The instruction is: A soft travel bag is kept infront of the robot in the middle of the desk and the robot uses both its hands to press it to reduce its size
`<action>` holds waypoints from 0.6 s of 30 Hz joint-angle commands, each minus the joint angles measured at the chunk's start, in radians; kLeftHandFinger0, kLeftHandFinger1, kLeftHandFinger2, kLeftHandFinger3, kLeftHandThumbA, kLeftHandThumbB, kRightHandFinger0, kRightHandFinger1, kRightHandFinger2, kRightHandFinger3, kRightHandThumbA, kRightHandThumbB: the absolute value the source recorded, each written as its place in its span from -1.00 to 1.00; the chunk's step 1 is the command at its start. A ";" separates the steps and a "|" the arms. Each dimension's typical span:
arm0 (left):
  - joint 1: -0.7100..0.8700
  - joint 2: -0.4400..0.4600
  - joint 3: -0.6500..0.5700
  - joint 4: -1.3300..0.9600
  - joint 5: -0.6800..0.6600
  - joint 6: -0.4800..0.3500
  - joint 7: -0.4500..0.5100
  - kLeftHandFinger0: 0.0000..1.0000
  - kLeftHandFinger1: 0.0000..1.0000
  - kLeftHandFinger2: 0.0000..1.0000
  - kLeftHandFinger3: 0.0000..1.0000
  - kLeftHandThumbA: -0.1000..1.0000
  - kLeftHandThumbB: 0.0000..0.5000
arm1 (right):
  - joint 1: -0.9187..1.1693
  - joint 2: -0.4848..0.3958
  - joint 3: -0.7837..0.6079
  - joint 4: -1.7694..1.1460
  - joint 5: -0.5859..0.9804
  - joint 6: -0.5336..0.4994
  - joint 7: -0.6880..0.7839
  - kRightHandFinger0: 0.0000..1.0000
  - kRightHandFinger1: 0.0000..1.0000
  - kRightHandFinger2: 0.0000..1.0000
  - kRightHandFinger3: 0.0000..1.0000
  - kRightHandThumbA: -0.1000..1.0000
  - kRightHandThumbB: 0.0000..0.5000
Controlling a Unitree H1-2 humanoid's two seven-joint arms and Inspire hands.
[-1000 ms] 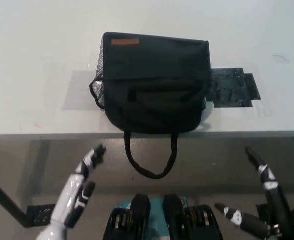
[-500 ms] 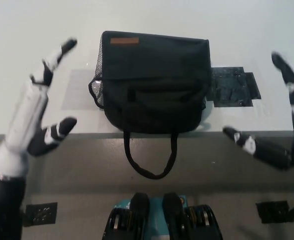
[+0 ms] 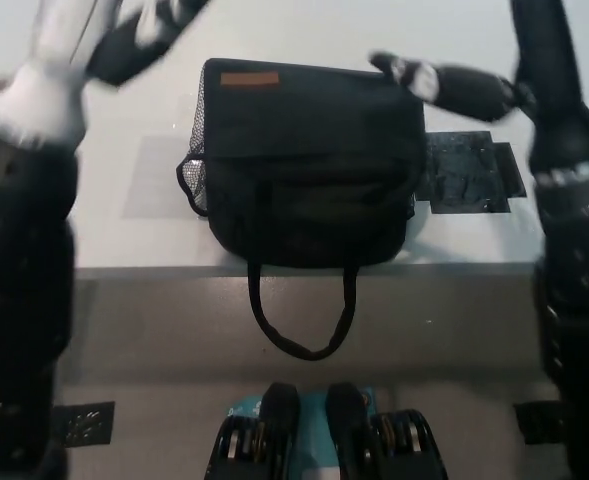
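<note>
A black soft travel bag with a small orange label lies at the front edge of the white desk, its handle loop hanging over the edge. My white left hand is raised at the top left, above the desk and left of the bag, fingers apart and partly cut off by the frame. My black right hand is up at the top right, one finger reaching over the bag's upper right corner. Both hands are open and hold nothing.
A patch of dark tape lies on the desk just right of the bag. A pale grey rectangle marks the desk to the bag's left. Below the desk edge the floor shows.
Both arms have risen and moved forward from beside the desk edge to above the desk, flanking the bag's far end. The bag has not moved.
</note>
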 commanded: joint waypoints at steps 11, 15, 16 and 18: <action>-0.307 0.023 -0.177 0.601 0.233 0.035 0.140 1.00 1.00 1.00 1.00 1.00 -0.43 | -0.358 -0.010 0.028 0.573 -0.030 0.023 -0.099 1.00 1.00 1.00 1.00 1.00 -0.13; -0.348 0.088 -0.305 0.770 0.340 0.001 0.169 1.00 1.00 1.00 1.00 1.00 -0.65 | -0.425 -0.055 0.097 0.774 -0.093 -0.027 -0.146 1.00 1.00 1.00 1.00 1.00 -0.17; -0.363 0.098 -0.346 0.819 0.374 0.002 0.188 1.00 1.00 1.00 1.00 1.00 -0.61 | -0.447 -0.071 0.128 0.838 -0.122 -0.030 -0.159 1.00 1.00 1.00 1.00 1.00 -0.11; -0.383 0.112 -0.397 0.877 0.407 0.002 0.204 1.00 1.00 1.00 1.00 1.00 -0.53 | -0.472 -0.084 0.155 0.918 -0.134 -0.061 -0.182 1.00 1.00 1.00 1.00 1.00 -0.17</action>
